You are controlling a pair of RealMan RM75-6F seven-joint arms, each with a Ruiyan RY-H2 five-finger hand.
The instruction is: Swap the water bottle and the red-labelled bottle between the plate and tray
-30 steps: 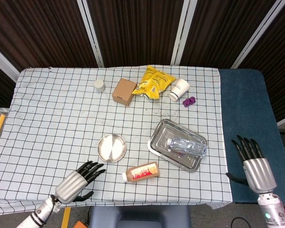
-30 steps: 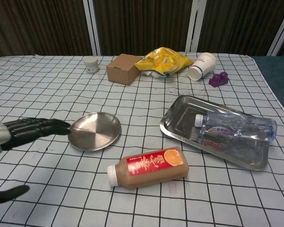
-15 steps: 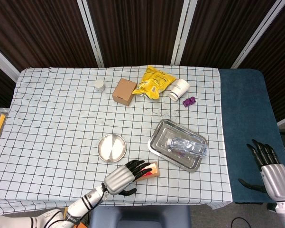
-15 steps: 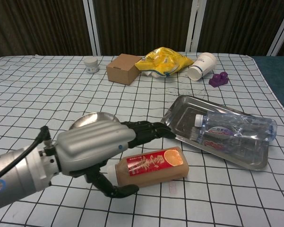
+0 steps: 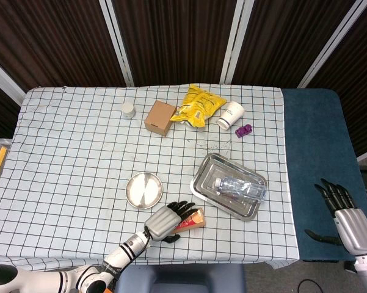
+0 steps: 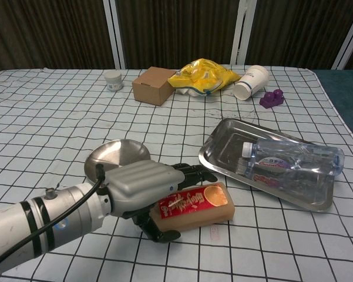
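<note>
Where fingers (image 6: 191,173) wrap, red-labelled bottle (image 6: 197,202), script unreadable

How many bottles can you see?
2. The water bottle lies in the tray. The red-labelled bottle lies on the table beside the plate, under the left hand.

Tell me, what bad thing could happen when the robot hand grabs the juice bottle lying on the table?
The brown red-labelled bottle lies on its side under the left hand, so it might roll or slip out as it is lifted. The small round metal plate sits close behind the hand and could get bumped. The rectangular metal tray is only partly filled by the clear plastic water bottle, so there is still some room there.
</note>
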